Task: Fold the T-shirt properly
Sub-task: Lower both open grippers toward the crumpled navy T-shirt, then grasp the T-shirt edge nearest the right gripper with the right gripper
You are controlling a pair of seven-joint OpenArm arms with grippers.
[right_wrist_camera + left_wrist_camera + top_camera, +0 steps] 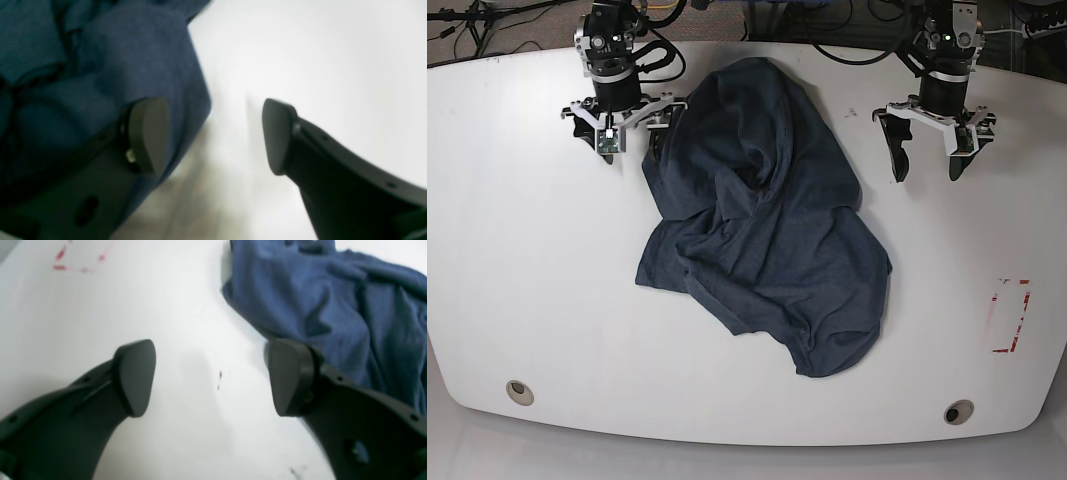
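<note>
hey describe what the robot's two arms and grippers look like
Both arms are black, with silver-white brackets at the wrists. The left gripper and right gripper each have two curved matte-black fingers ending in rounded, paddle-like pads; small holes dot the finger backs. Black cables loop behind both arms.

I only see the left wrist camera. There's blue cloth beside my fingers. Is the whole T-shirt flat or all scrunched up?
Observer: Scrunched. The base view shows the T-shirt lying in a rumpled heap, not spread out.
Operator: Where's my other arm?
Observer: The right gripper is at the shirt's far edge. It is open, with one of its fingers over the cloth and the other over the bare table.
</note>
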